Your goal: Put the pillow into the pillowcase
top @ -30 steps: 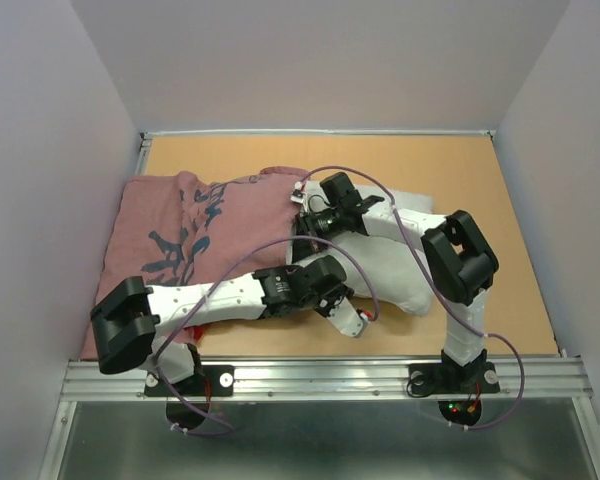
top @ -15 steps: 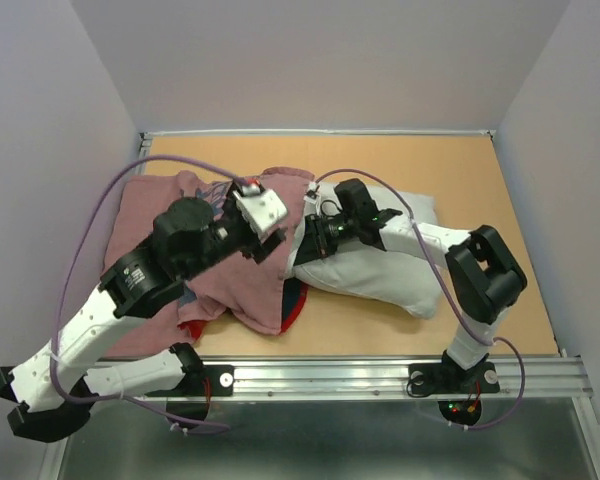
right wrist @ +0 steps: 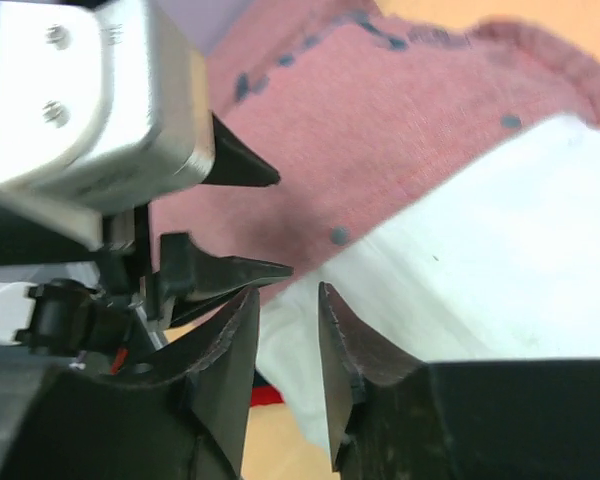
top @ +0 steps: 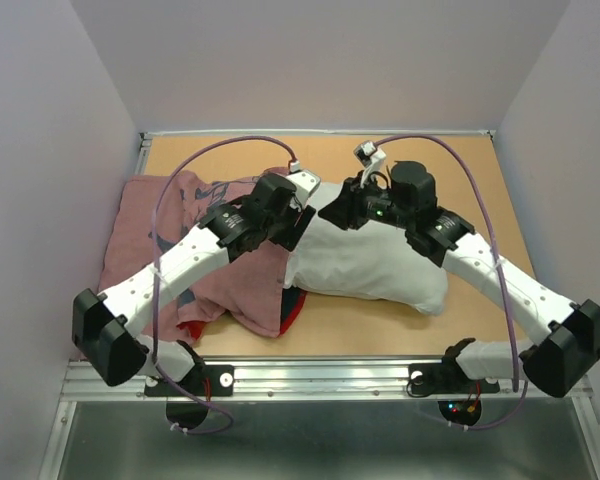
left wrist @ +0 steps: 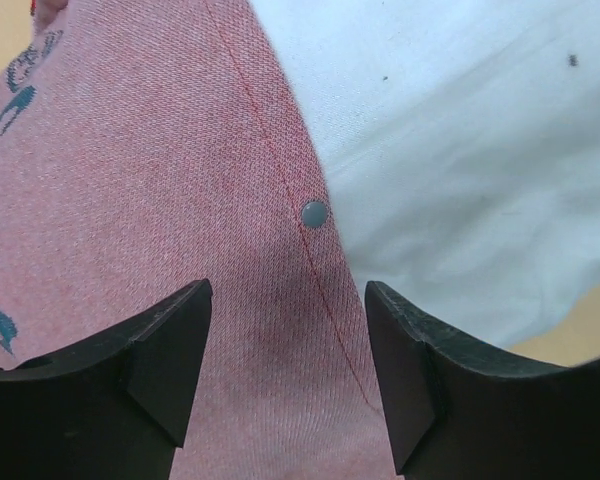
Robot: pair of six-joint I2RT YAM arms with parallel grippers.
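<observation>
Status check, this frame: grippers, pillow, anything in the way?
Left gripper open over the pillowcase edge. Right gripper barely open, empty, close by. Pillow mostly outside the case. Nothing blocking.

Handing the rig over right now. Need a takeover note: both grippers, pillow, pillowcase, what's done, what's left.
Left gripper: open, holding nothing, above the pillowcase hem beside its snap.
Right gripper: jaws nearly together over the left end of the pillow; can't confirm a pinch.
Pillow lies right of the pillowcase, its left end meeting the hem; nearly all of it is outside.
Done: pillow end lined up at the hem.
Left: open the case, feed the pillow in.
</observation>
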